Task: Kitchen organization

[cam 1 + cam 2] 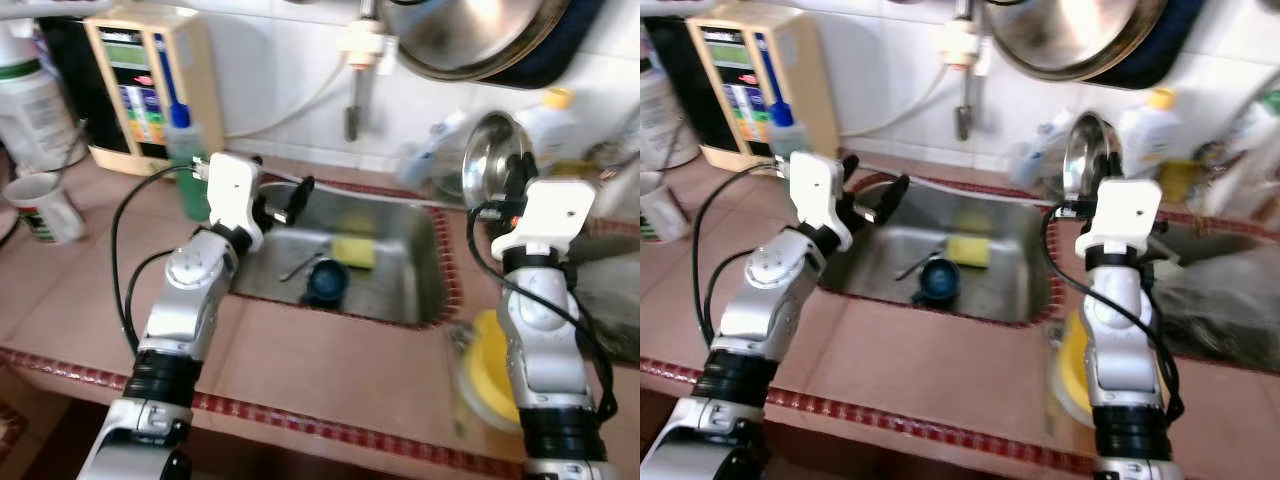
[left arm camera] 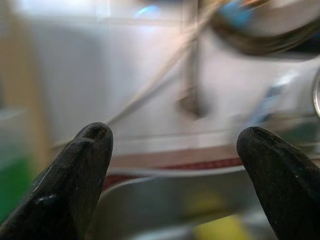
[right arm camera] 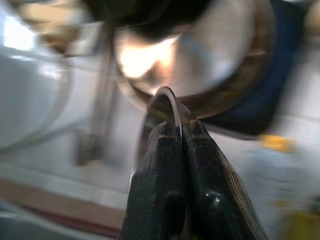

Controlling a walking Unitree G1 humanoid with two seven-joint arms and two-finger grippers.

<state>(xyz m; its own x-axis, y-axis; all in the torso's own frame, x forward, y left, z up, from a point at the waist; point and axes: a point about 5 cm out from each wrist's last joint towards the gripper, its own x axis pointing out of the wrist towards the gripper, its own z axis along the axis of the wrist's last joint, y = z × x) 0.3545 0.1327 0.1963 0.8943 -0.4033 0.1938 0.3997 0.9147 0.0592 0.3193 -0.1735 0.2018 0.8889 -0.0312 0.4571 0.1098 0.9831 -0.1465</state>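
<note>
Mid-carry: right gripper (image 3: 180,131) clamped on steel bowl (image 1: 492,150) rim, held upright right of sink (image 1: 425,290); left gripper (image 1: 285,200) spread empty above sink; next probably needs a spot to set bowl

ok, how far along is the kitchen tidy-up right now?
Early. In hand: the right end effector is shut on the rim of a steel bowl, held upright over the counter. The left end effector hangs open over the sink. Left: the yellow sponge, dark cup and utensil lie in the sink.
</note>
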